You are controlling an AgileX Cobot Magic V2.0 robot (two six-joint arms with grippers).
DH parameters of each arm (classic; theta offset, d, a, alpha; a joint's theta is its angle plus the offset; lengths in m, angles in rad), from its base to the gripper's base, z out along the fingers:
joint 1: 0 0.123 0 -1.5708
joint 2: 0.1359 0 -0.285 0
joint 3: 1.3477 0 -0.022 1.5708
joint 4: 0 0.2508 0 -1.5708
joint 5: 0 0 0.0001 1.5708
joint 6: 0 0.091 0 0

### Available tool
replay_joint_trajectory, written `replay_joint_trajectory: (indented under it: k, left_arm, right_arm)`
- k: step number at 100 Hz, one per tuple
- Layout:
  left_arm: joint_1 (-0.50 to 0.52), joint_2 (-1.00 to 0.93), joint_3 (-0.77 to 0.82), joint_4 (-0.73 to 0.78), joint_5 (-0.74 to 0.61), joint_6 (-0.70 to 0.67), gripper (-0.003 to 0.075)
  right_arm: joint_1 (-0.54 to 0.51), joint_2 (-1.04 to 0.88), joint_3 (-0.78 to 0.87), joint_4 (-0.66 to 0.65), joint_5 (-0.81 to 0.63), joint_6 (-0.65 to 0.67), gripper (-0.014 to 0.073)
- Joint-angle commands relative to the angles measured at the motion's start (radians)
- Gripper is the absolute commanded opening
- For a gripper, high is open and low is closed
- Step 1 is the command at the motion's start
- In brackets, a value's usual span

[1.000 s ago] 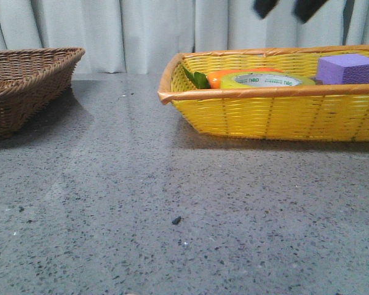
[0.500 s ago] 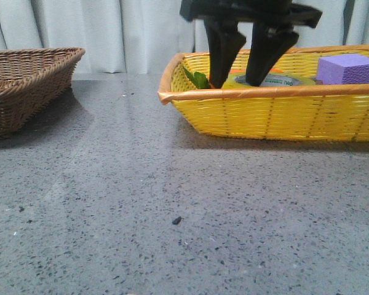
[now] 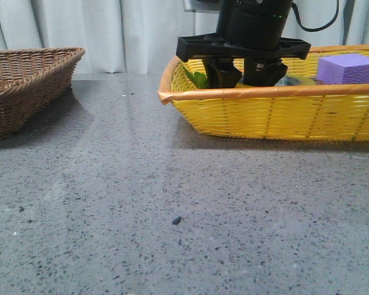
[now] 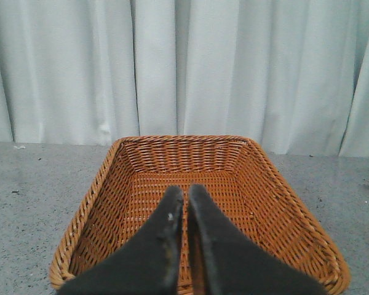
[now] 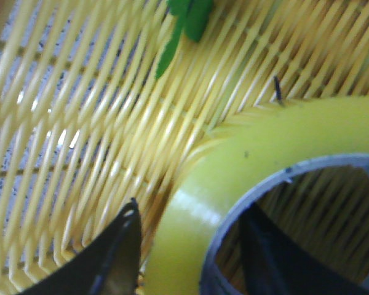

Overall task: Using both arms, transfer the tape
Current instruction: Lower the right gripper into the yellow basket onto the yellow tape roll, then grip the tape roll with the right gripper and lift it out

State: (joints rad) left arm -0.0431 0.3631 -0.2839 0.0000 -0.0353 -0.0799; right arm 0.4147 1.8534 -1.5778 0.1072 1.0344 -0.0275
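The yellow tape (image 5: 234, 178) lies flat in the yellow basket (image 3: 264, 92); in the front view only a sliver of the tape (image 3: 301, 80) shows beside the arm. My right gripper (image 3: 245, 77) is down inside the basket, its tips hidden behind the rim. In the right wrist view the right gripper (image 5: 189, 212) is open and straddles the roll's wall, one finger outside and one inside the core, with a gap at the outer finger. My left gripper (image 4: 184, 189) is shut and empty above the brown wicker basket (image 4: 172, 141); it is out of the front view.
The brown basket (image 3: 24, 86) stands at the table's far left. A purple foam block (image 3: 347, 67) sits in the yellow basket's right end. Green carrot leaves (image 3: 200, 78) lie left of the right gripper and also show in the right wrist view (image 5: 184, 18).
My right gripper has come down from above the yellow basket into it, its open fingers now around the tape's wall. The tape and other things have not moved.
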Motion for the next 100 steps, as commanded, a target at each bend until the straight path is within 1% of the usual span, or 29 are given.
replay_joint_trajectory:
  k: [1, 12, 19, 29, 41, 51, 71, 85, 100]
  left_arm:
    - [0.003, 0.014, -0.034, 0.000, -0.074, -0.003, -0.0021]
    - [0.003, 0.014, -0.034, 0.000, -0.074, -0.003, -0.0021]
    - [0.003, 0.014, -0.034, 0.000, -0.074, -0.003, -0.0021]
    - [0.003, 0.014, -0.034, 0.000, -0.074, -0.003, -0.0021]
    - [0.003, 0.014, -0.034, 0.000, -0.074, -0.003, -0.0020]
    - [0.003, 0.014, -0.034, 0.000, -0.074, -0.003, -0.0021]
    - [0.003, 0.014, -0.034, 0.000, -0.074, -0.003, -0.0021]
    - [0.003, 0.014, -0.034, 0.000, -0.074, -0.003, -0.0021]
    - [0.003, 0.014, -0.034, 0.000, -0.074, -0.003, -0.0021]
  right_arm:
    - [-0.006, -0.046, -0.038, -0.005, -0.026, -0.011, 0.0162]
    - [-0.006, -0.046, -0.052, -0.005, -0.022, -0.011, 0.0054]
    - [-0.006, -0.046, -0.068, -0.005, -0.017, -0.011, 0.0013]
    - [-0.006, -0.046, -0.096, -0.005, -0.002, -0.011, -0.0016]
    - [-0.006, -0.046, -0.121, -0.005, 0.010, -0.011, -0.0020]
    - [-0.006, -0.046, -0.156, -0.005, 0.043, -0.011, -0.0050]
    - [0.020, -0.046, -0.289, -0.005, 0.141, -0.011, -0.0047]
    - [0.085, -0.046, -0.412, -0.003, 0.180, -0.028, -0.0047]
    - [0.211, -0.041, -0.497, -0.003, 0.185, -0.034, -0.0047]
